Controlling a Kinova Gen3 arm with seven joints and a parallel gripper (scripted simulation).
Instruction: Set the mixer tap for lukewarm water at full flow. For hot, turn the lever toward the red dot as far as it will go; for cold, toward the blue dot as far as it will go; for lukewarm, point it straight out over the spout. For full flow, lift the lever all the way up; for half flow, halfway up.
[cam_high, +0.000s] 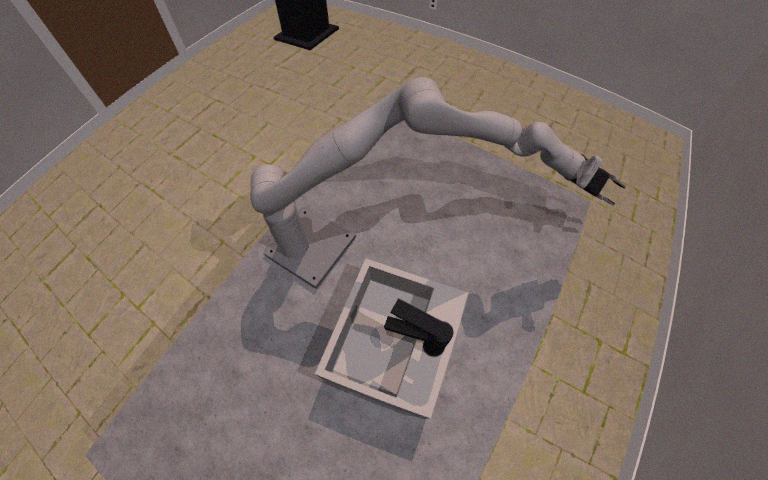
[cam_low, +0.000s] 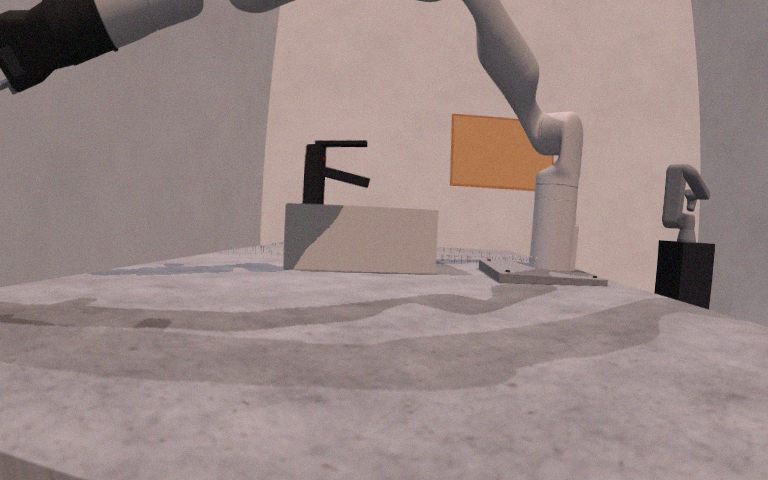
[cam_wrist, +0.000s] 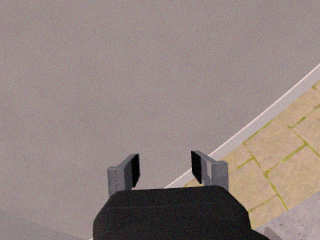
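A black mixer tap (cam_high: 434, 346) (cam_low: 314, 175) stands on the edge of the pale sink (cam_high: 373, 390) (cam_low: 390, 240). Its spout (cam_high: 400, 328) (cam_low: 348, 177) reaches over the basin and slopes down. The lever (cam_high: 416, 313) (cam_low: 345, 143) lies above the spout, about level in the exterior view, and in the top camera looks turned somewhat off the spout's line. A red dot (cam_low: 323, 159) shows on the tap body, on the side the lever leans toward; the blue dot is hidden. My gripper (cam_high: 617, 193) (cam_wrist: 165, 163) is open and empty, high and far from the tap.
The sink stands near the arm's base plate (cam_high: 317, 274) (cam_low: 552, 278). The arm stretches out past the sink, with the gripper near the far wall side. A black pedestal (cam_high: 303, 22) (cam_low: 684, 274) stands well behind the base.
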